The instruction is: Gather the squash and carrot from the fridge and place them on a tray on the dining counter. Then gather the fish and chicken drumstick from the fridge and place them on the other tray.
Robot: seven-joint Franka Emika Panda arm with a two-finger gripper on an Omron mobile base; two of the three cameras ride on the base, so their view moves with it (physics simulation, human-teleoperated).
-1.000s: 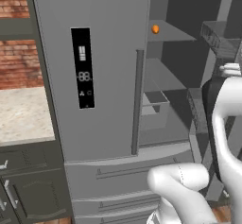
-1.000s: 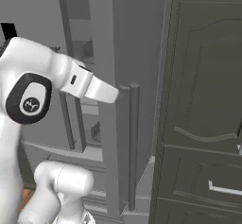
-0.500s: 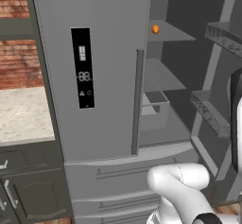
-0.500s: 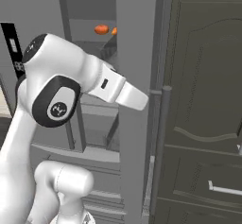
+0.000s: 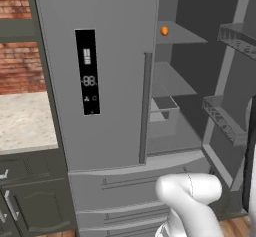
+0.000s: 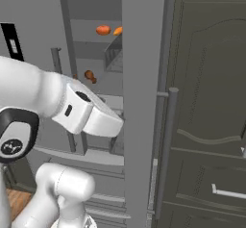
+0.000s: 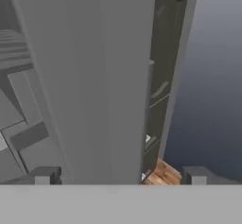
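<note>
We stand before the fridge (image 5: 100, 81) with its right door (image 6: 144, 102) swung open and its left door shut; our gripper (image 7: 118, 178) has its fingers spread as wide as they go, one dark tip on each side of the door's edge in the hand view, and it holds nothing. On the top shelf we see one orange piece (image 5: 164, 31) from the left base view; from the right base view two orange items (image 6: 103, 30) sit side by side up there, likely the carrot and squash, though we cannot tell which is which; a brownish drumstick-like thing (image 6: 89, 76) lies on the shelf below; the fish we cannot pick out. No tray shows here, so nothing is delivered yet.

The risks we judge from this: our forearm (image 6: 86, 114) hangs right beside the open door, so a careless swing inward could knock the door, pushing it partly closed across the shelves; the door bins (image 5: 222, 118) jut toward the opening and could snag the hand; the orange pieces are small and rounded, so a grasp that lands off-centre may roll one back along the shelf or off its lip; and since the two look alike, we may seize the wrong item for the first tray.
</note>
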